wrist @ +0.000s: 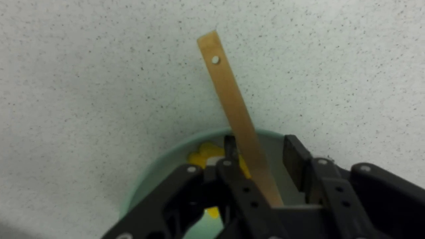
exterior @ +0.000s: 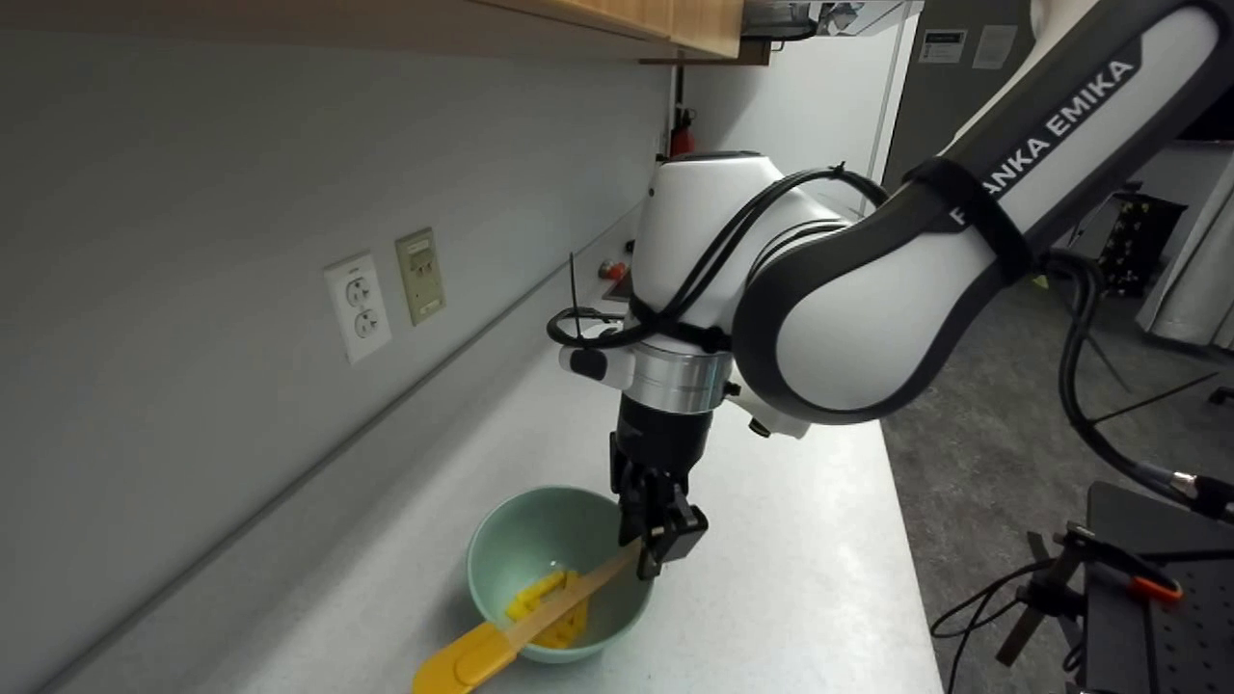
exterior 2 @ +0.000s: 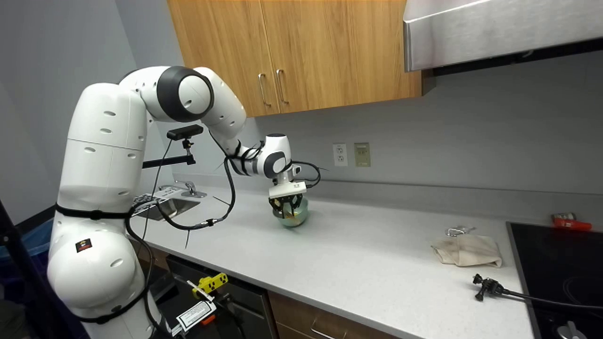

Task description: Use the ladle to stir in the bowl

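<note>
The pale teal-green bowl stands on the counter, with several yellow pieces inside. It also shows in an exterior view and in the wrist view. The ladle, with a flat yellow-orange head and a wooden handle, lies across the bowl. Its head sticks out past the rim; the handle end with a hole shows in the wrist view. My gripper is open over the bowl's edge. The handle runs between its fingers, close to the left finger, with a gap to the right finger.
The wall with outlets runs along the back of the counter. A wooden cabinet hangs above. A folded cloth, a black clamp and a black cooktop are farther along. A sink is at the other end.
</note>
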`<action>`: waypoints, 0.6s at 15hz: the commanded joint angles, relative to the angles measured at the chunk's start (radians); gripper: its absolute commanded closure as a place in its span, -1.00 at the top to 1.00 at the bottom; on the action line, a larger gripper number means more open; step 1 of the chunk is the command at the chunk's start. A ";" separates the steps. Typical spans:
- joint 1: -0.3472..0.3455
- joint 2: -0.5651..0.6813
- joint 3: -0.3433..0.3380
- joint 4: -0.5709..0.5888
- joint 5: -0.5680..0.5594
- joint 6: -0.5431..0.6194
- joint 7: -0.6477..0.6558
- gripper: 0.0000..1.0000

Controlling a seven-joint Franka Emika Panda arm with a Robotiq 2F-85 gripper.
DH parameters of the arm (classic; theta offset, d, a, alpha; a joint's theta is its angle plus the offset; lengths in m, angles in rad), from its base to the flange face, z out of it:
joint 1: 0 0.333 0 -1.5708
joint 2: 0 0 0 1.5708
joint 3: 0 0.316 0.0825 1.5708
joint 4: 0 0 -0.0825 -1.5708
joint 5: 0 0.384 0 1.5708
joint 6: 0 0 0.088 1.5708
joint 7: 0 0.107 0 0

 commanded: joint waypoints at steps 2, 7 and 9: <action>-0.026 0.023 0.035 0.042 0.012 -0.044 -0.043 -0.94; -0.035 0.028 0.057 0.052 0.030 -0.050 -0.063 -0.91; -0.042 0.027 0.070 0.055 0.046 -0.052 -0.080 -0.91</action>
